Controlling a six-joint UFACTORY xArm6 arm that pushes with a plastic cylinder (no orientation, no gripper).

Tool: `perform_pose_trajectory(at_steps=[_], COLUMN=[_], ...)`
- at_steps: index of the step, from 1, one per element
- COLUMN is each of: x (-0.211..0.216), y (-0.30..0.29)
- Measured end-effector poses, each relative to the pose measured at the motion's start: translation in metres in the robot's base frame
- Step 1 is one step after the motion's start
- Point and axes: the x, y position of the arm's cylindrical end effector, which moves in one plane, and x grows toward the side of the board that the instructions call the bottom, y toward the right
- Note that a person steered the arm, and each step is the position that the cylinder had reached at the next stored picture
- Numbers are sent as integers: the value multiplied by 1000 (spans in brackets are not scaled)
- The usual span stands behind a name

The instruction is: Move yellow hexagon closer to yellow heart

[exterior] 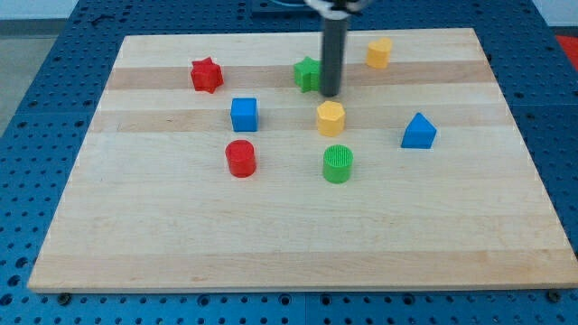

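My tip (330, 93), a plain rod with no hand, stands just above the smooth yellow hexagon (330, 117) on pale wood

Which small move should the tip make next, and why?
Probably my tip should swing round below-left of the yellow hexagon. It now sits just above the hexagon, beside the green star, while the yellow heart lies up-right; pushing from here would drive the hexagon away.

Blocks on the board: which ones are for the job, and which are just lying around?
For the job: my tip, just above the yellow hexagon; the yellow heart near the view's top.

Just lying about: red star, green star, blue cube, red cylinder, green cylinder, blue triangular block.
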Motion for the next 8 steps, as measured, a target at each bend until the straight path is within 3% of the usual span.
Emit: perform_pose_trajectory(at_steps=[1, 3, 5, 8], x=[18, 93, 65, 72], y=[-42, -38, 9, 21])
